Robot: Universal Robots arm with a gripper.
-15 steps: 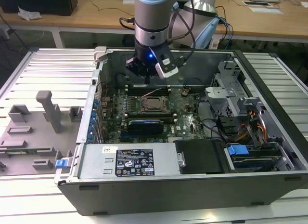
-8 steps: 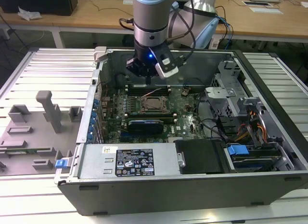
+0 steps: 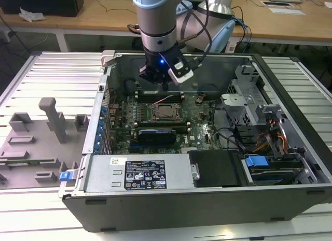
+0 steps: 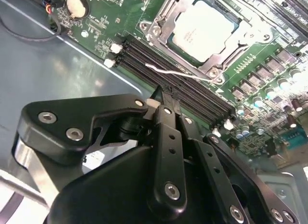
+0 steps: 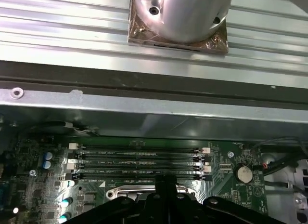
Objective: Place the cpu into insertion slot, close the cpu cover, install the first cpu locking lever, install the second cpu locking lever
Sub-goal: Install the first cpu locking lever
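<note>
Chip (image 4: 204,29) in, cover (image 4: 166,26) down. My gripper (image 4: 162,101), pinched shut and empty, hovers near the loose lever (image 4: 178,73), which I reckon needs hooking.

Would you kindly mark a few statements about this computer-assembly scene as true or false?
1. The cpu lies within the window of the cpu cover. True.
2. The hand grips the cpu. False: it is shut with nothing seen between its fingers, by the memory slots.
3. The computer case is closed. False: it lies open, with its green board in view.
4. A round coin cell sits on the board. True.
</note>
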